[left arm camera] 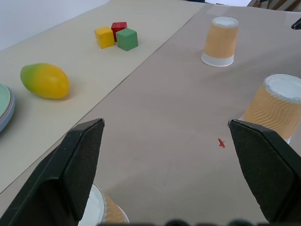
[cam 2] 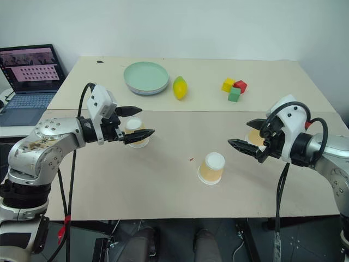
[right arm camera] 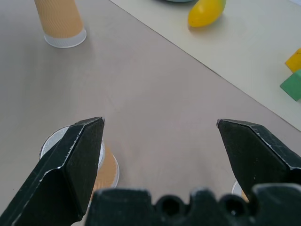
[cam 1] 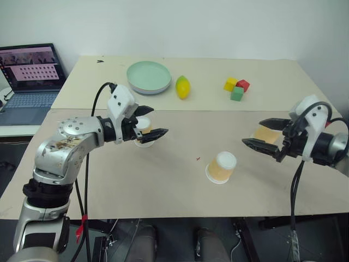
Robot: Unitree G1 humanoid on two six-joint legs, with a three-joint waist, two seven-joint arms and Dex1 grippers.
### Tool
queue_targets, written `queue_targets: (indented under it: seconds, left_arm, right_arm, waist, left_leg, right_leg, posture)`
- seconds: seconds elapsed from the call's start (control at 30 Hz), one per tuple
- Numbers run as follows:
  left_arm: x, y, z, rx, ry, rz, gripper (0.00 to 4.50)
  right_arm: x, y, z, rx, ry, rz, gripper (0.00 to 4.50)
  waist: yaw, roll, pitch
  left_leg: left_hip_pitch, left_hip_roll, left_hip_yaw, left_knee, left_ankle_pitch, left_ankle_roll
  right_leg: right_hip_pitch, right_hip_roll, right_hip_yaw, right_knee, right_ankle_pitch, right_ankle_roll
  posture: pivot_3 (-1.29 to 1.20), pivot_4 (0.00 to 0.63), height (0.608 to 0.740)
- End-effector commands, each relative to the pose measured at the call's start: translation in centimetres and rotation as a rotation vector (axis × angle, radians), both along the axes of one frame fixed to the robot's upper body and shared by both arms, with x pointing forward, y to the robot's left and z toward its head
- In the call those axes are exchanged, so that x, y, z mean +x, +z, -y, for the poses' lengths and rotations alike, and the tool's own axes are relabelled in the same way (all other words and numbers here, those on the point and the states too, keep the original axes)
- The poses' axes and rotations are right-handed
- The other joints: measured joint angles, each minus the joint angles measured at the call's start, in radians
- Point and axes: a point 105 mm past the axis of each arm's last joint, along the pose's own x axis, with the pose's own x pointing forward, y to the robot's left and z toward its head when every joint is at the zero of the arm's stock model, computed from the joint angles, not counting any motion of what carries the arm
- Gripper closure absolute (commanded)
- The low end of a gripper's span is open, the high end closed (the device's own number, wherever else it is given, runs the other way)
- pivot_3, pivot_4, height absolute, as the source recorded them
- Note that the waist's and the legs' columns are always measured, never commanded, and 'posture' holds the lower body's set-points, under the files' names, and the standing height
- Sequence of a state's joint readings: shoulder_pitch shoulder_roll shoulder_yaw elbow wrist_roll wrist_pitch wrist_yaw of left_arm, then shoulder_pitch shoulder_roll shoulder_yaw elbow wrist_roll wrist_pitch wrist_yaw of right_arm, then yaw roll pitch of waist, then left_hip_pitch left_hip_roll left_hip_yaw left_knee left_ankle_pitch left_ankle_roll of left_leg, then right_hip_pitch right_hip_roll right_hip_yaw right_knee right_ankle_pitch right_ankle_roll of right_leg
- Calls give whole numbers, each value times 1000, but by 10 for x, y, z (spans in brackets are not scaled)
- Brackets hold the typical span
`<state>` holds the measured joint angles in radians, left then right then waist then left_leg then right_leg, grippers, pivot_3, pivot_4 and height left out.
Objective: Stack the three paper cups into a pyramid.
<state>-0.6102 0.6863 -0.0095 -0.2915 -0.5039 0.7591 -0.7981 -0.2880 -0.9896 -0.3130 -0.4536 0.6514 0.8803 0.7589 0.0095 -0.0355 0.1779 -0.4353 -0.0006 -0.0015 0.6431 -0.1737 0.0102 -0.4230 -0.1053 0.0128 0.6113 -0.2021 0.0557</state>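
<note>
So the three cups are all sitting upside down on the surface, white bases up, well apart from each other, and nothing is stacked yet. Nearest the robot, the middle cup [cam 1: 221,167] is standing alone in the gap between the two arms, tipped slightly in the head view. A bit farther out, the left gripper [cam 1: 147,121] is hanging with its jaws spread wide above the left cup [cam 1: 144,132], which is sitting beneath them, back from the tips. The right gripper [cam 1: 260,134] is doing the same on its side, jaws wide and empty, with the right cup [cam 1: 266,134] sitting just behind the tips.

My read is that the relation that matters is this: each outer cup is lying just below its own jaws, long axis upright, so each arm is nearest its own cup. The middle cup looks nearer the right arm.

The left wrist view is showing the left cup [left arm camera: 106,211] as a sliver near the base of the jaws, which the head views can't settle. The head views are giving the whole layout.

Farthest back, a lemon [cam 1: 182,87], a green plate [cam 1: 149,77] and coloured cubes [cam 1: 236,87] are sitting out of the way.
</note>
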Motion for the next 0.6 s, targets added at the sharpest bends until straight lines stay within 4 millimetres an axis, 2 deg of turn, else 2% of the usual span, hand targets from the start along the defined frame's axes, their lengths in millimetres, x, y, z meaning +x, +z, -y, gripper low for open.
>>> queue_targets:
  seconds: [0.03, 0.13, 0.27, 0.4, 0.6]
  left_arm:
    - [-1, 11, 9, -5, -55, 45, 0]
    - [-6, 18, 24, -43, -171, -1, 0]
    - [-18, 17, 33, -7, -286, -49, 0]
    - [-26, 13, 33, 65, -375, -83, 0]
    - [-25, 12, 31, 111, -410, -89, 0]
  right_arm:
    - [-13, 16, 0, 5, 4, 63, 32]
    - [-34, 20, -8, 66, 40, 83, 32]
    - [-46, 12, -14, 99, 45, 65, 32]
    - [-55, -1, -24, 138, 45, 40, 32]
    - [-59, -19, -36, 176, 34, 0, 32]
  waist:
    - [1, 0, 0]
    - [13, 0, 0]
    - [5, 0, 0]
    - [-4, 0, 0]
    - [-2, 0, 0]
  left_leg:
    - [0, 0, 0, 0, 0, 0]
    - [0, 0, -1, 0, 0, 0]
    - [-1, 0, -1, 3, 0, 0]
    - [0, 0, 0, 3, 0, 0]
    - [0, 1, 0, 3, 0, 0]
  right_leg:
    - [0, 0, 0, 0, 0, 0]
    - [0, 0, -1, 0, 0, 0]
    - [1, 0, -1, 0, 1, 0]
    - [1, 0, 0, 1, 1, 1]
    - [1, 1, 0, 0, 0, 1]
  posture:
    - [0, 150, 739]
    - [0, 150, 739]
    - [0, 150, 739]
    - [0, 150, 739]
    - [0, 150, 739]
